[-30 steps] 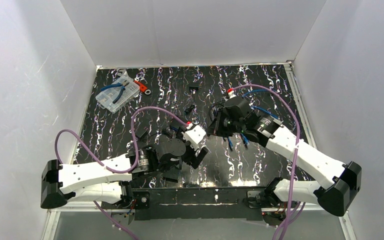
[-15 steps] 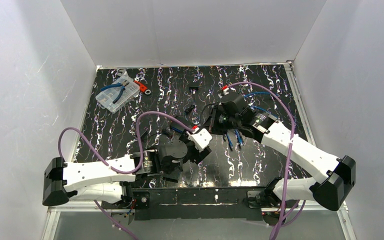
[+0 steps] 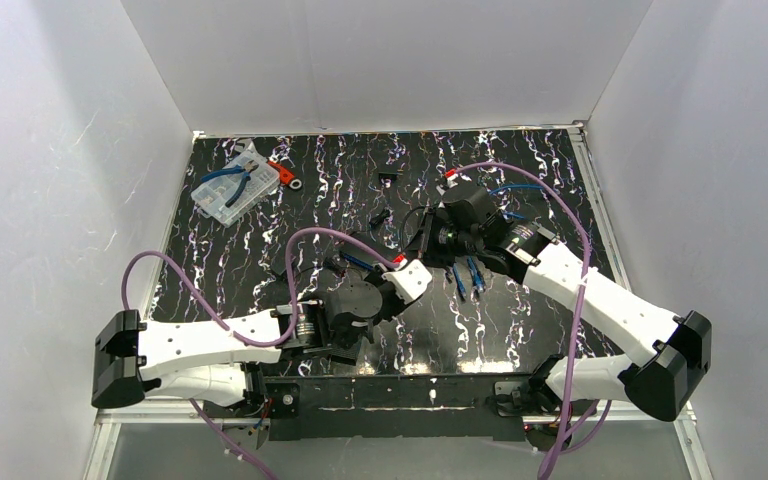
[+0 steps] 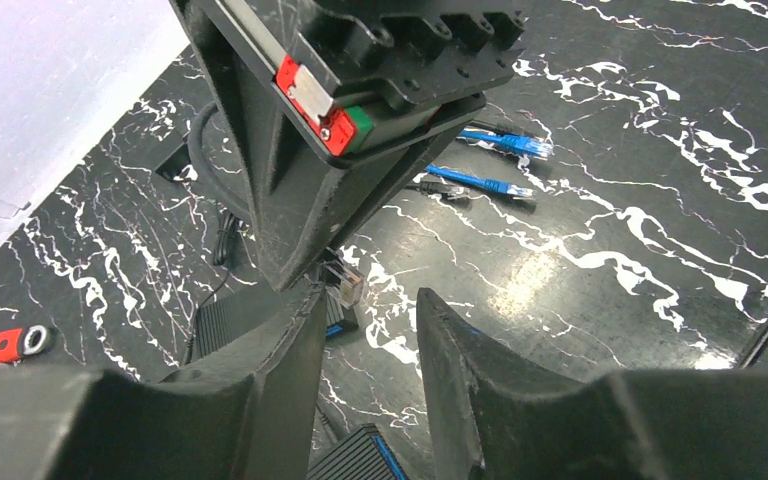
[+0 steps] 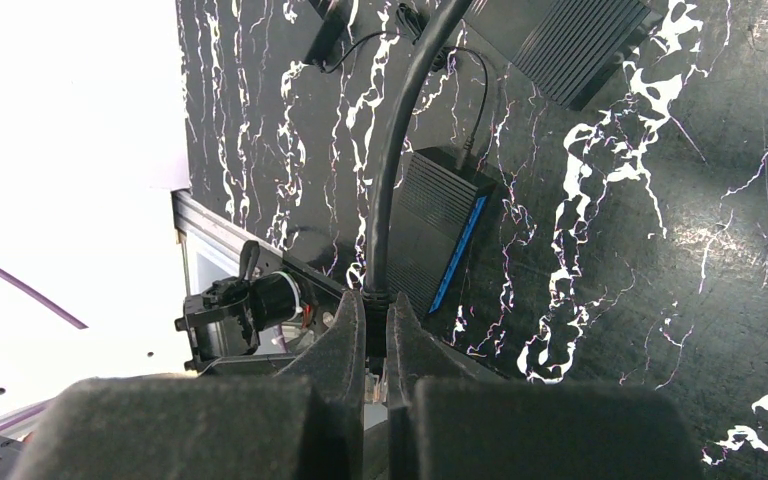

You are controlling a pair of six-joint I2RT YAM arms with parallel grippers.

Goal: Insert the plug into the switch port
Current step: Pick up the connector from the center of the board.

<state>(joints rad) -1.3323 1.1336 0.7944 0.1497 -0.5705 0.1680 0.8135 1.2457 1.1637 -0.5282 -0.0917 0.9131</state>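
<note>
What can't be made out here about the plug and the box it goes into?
- Right wrist view: the switch ports, too small along its blue face.
- Right wrist view: the plug, mostly buried between the right pincer fingers; only its cable shows.
- Top view: the plug, too small and tucked under that pincer.

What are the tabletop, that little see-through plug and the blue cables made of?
Tabletop: looks like black marble with white veins, glossy since it mirrors the light; may be only a printed sheet. Plug: clear hard plastic, you see through it. Blue cables: probably rubbery plastic sheathing, smooth and bendy.
</note>
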